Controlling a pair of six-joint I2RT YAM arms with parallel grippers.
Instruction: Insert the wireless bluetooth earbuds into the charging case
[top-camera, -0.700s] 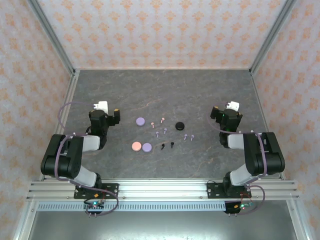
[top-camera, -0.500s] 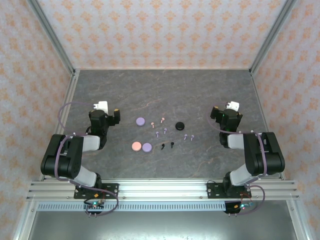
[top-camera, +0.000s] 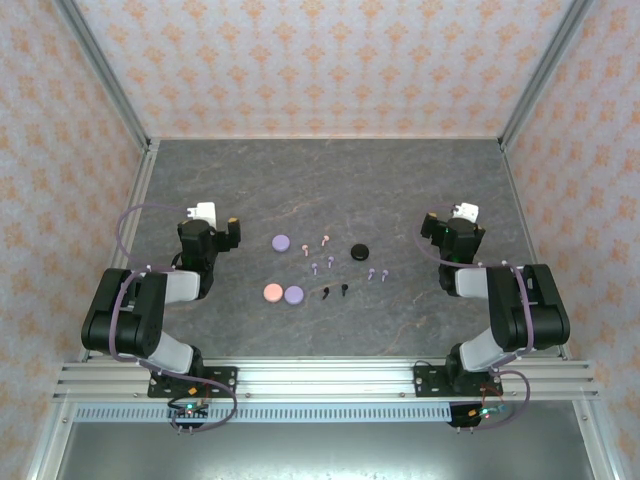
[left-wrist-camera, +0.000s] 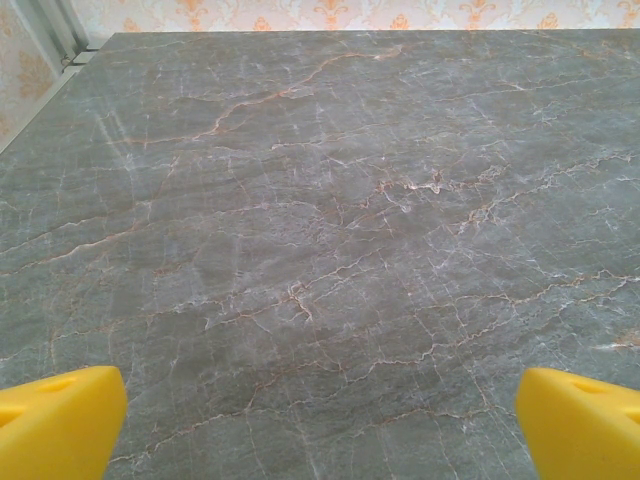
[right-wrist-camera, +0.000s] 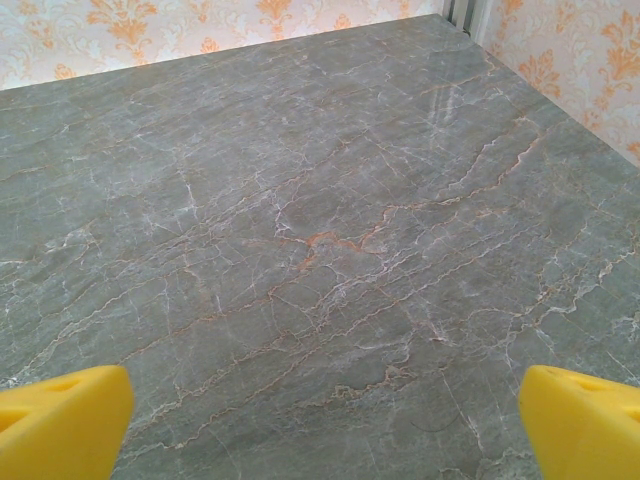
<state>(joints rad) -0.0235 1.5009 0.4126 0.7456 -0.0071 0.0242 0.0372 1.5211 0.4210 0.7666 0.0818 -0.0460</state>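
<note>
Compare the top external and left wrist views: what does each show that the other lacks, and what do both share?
Top external: the earbuds, four round discs, the left arm and right arm. Left wrist: the left gripper's yellow fingertips close up, spread wide. Shared: grey veined tabletop, patterned wall.

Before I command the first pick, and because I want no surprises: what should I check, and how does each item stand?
1. The left end effector is open and empty: ok.
2. The right end effector is open and empty: ok.
3. All eight earbuds lie loose on the table, apart from the round discs: ok.
4. The round discs are open to receive earbuds: cannot tell.
5. Earbuds are seated in a case: not ok, all eight lie outside.
</note>
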